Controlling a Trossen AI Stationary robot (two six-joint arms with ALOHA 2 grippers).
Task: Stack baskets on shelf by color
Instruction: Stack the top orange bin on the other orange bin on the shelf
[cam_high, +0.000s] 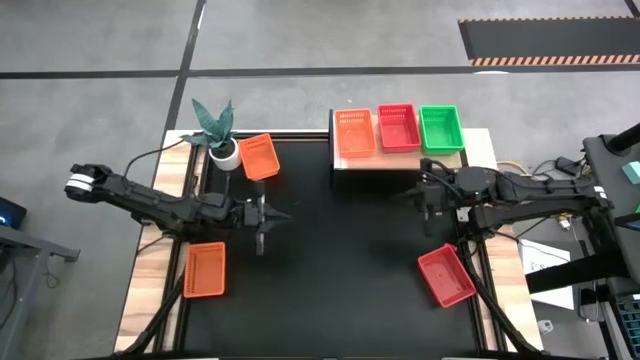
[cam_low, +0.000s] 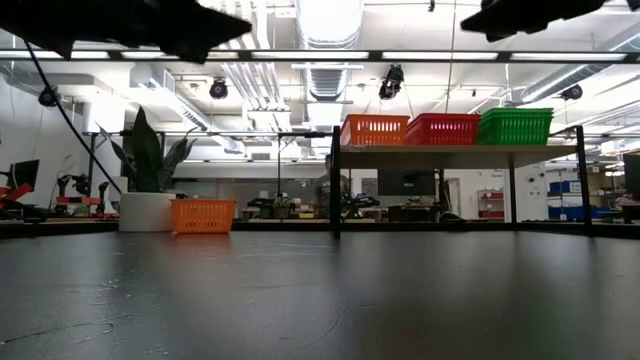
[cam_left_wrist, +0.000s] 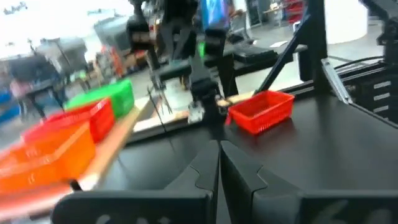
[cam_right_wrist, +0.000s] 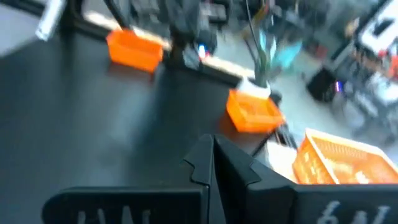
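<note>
On the black table's (cam_high: 330, 260) near left an orange basket (cam_high: 205, 269) lies flat; beside it, over the left middle, the left gripper (cam_high: 262, 215) hovers empty, its fingers pressed together; at the far left a second orange basket (cam_high: 259, 157) sits tilted just beside a white plant pot (cam_high: 224, 154); at the far edge, right of centre, the shelf (cam_high: 400, 158) carries an orange basket (cam_high: 354, 133), a red basket (cam_high: 398, 127) and a green basket (cam_high: 441, 129) side by side; the right gripper (cam_high: 431, 199) hangs empty, narrowed shut, just in front of the shelf; a red basket (cam_high: 446, 275) lies angled at the near right.
</note>
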